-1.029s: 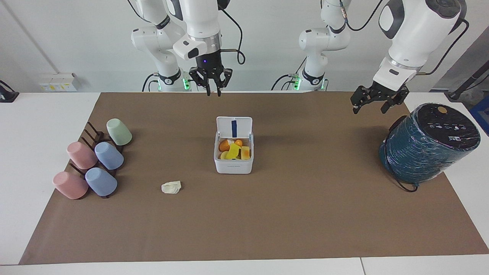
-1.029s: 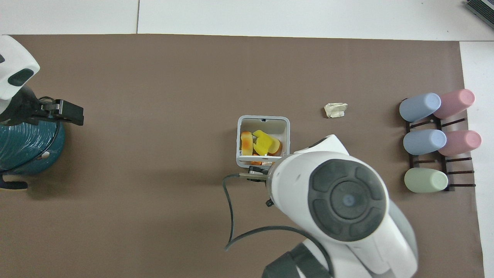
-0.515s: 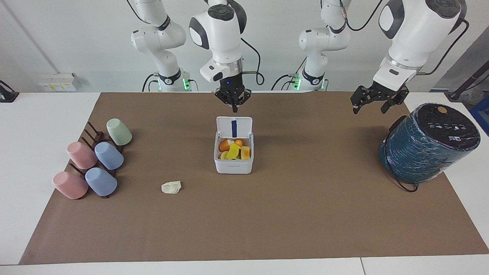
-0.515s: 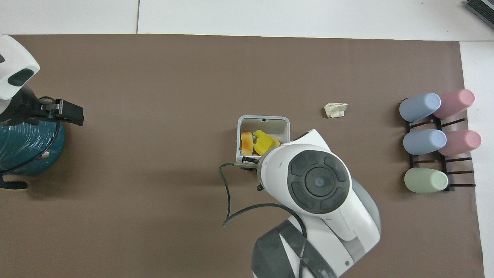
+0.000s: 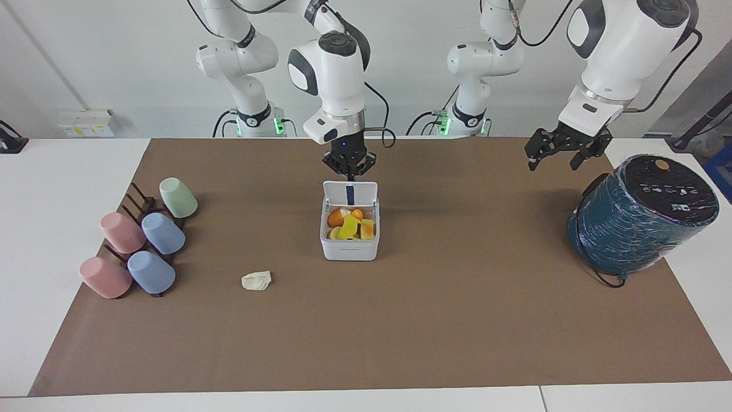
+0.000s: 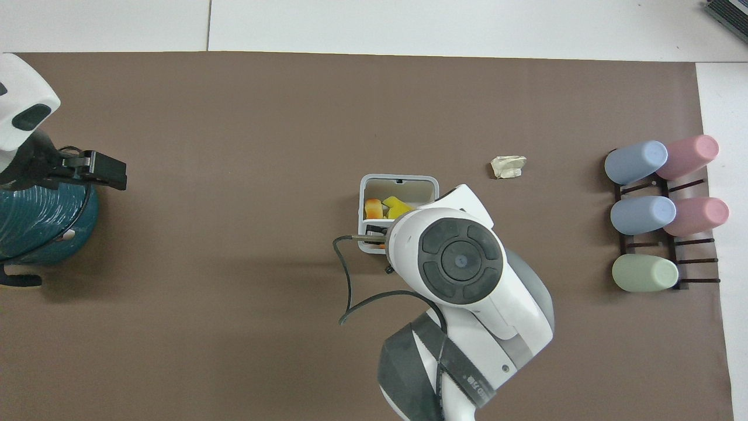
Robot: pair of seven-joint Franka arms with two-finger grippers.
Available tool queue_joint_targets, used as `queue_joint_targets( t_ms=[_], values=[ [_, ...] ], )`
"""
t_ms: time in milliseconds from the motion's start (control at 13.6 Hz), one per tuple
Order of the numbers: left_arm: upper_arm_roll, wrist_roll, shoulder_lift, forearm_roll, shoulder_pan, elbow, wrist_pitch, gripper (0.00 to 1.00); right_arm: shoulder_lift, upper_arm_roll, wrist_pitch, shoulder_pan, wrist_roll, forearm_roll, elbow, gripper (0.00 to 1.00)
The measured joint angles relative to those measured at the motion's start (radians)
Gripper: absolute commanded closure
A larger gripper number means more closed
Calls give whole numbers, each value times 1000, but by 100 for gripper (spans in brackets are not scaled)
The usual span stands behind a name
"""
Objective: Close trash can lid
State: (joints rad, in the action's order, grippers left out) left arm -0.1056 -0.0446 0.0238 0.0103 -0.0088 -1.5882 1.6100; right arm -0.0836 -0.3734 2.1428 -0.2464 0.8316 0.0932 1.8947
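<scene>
Trash can (image 5: pixel 350 236) sits mid-mat, full of yellow and orange food pieces (image 5: pixel 350 224). Its lid (image 5: pixel 350 193) stands raised on the hinge at the can's robot-facing edge, inner face with dark blue strip toward the camera across the table.

Right gripper (image 5: pixel 348 175) is at the lid's top edge, fingers pressed together into one point; facing view suggests contact or very near it. In the overhead view the right arm's wrist covers the hinge side of the trash can (image 6: pixel 399 193), so contact cannot be confirmed there.

Left gripper (image 5: pixel 557 150) waits in the air, fingers spread, just beside the teal cylinder (image 5: pixel 640 214), well apart from the can.

Step in hand (judgement): tip the lid over and down.
- Push from the lid's outer face away from the robots, then follow the arc downward, not straight down onto the hinge.
- Keep the push centred on the lid edge; off-centre may twist or slide the light can.
- The heaped food may stop the lid from seating; finish with a gentle press.

Writing: a faint line of print on the can's front wall, and small marks on the cylinder's black top; neither readable.
</scene>
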Motion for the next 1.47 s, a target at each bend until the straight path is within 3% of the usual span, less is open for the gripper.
queue_joint_targets(
  t_ms=[735,1471],
  values=[
    [0,0,0,0,0,0,0,0,-107,2,193,66,-34,47,-1,100],
    [0,0,0,0,0,0,0,0,-163,1,211,66,-52,61,-5,100]
  ],
)
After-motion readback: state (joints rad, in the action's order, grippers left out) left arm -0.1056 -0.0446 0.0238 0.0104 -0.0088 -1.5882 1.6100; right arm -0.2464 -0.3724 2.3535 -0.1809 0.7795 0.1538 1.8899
